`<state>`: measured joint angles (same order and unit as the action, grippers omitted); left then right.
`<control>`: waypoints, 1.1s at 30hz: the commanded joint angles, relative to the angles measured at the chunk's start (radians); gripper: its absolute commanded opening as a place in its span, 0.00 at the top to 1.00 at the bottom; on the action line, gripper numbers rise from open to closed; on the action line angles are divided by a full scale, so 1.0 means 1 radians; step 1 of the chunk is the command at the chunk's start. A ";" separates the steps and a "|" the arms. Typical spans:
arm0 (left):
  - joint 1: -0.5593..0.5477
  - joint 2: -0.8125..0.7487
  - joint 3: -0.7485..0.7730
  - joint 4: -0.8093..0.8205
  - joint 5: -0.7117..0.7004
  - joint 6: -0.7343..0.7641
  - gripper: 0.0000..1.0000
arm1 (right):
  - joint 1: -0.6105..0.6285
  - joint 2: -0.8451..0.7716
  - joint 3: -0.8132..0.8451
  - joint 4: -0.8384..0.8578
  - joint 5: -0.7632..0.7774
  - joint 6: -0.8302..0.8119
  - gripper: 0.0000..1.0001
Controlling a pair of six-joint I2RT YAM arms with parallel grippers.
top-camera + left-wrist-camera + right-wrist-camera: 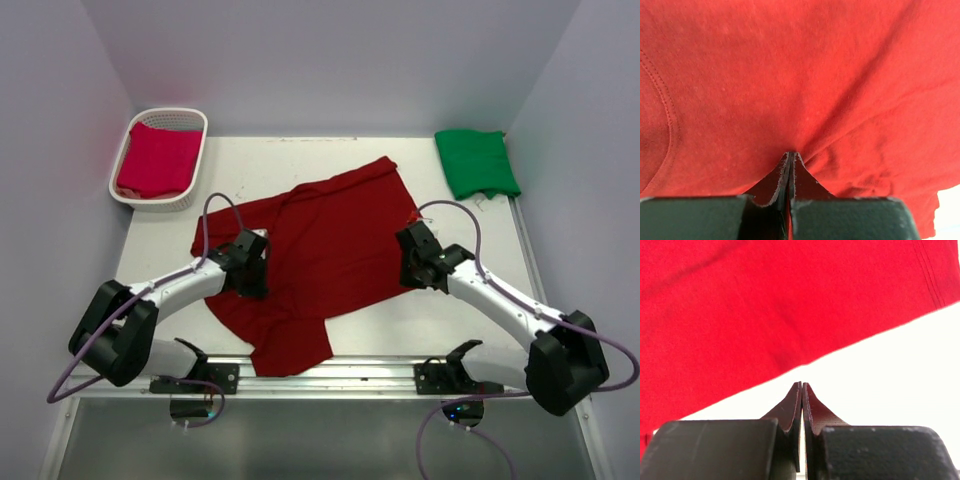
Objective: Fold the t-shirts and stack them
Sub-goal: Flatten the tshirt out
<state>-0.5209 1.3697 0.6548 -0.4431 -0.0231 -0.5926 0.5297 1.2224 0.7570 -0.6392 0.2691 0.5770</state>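
Observation:
A dark maroon red t-shirt (320, 250) lies spread and rumpled across the middle of the table. My left gripper (252, 268) is over its left side. In the left wrist view the left gripper (791, 155) is shut, with its tips against the red cloth (805, 75) where a few creases gather. I cannot tell whether any cloth is pinched. My right gripper (410, 252) is at the shirt's right edge. The right wrist view shows the right gripper (801, 385) shut and empty over bare table, just short of the shirt's hem (765, 315). A folded bright green t-shirt (477, 162) lies at the back right.
A white lattice basket (190, 120) at the back left holds a pinkish crimson t-shirt (158, 160). Grey walls close in the table on three sides. A metal rail (340, 372) runs along the near edge between the arm bases.

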 commanded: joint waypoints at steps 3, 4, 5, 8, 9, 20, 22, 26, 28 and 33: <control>-0.030 -0.066 -0.024 -0.101 0.018 -0.065 1.00 | 0.015 -0.115 -0.033 -0.166 -0.016 0.089 1.00; -0.031 -0.066 -0.015 -0.106 0.012 -0.067 1.00 | 0.018 -0.121 -0.030 -0.169 -0.011 0.089 1.00; -0.033 -0.066 -0.006 -0.114 -0.010 -0.070 1.00 | 0.016 -0.124 -0.022 -0.169 0.004 0.086 1.00; -0.033 -0.055 0.046 -0.118 -0.082 -0.072 1.00 | 0.018 -0.106 0.017 -0.140 0.039 0.067 1.00; -0.033 -0.046 0.064 -0.124 -0.112 -0.072 1.00 | 0.016 -0.078 0.048 -0.133 0.071 0.066 1.00; 0.025 0.270 0.289 -0.019 -0.328 -0.001 1.00 | 0.015 0.071 0.162 -0.042 0.366 0.064 1.00; 0.054 0.304 0.307 0.010 -0.327 0.005 1.00 | 0.004 0.089 0.174 -0.022 0.378 0.058 1.00; 0.097 0.390 0.335 0.032 -0.347 0.023 1.00 | -0.016 0.144 0.194 0.002 0.398 0.046 1.00; 0.114 0.417 0.350 0.041 -0.333 0.030 1.00 | -0.033 0.157 0.192 0.025 0.386 0.037 1.00; 0.136 0.500 0.428 0.066 -0.311 0.057 1.00 | -0.045 0.170 0.197 0.029 0.367 0.043 1.00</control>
<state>-0.4034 1.7798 1.0531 -0.4305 -0.3317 -0.5709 0.4892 1.3941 0.9146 -0.6495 0.5945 0.6136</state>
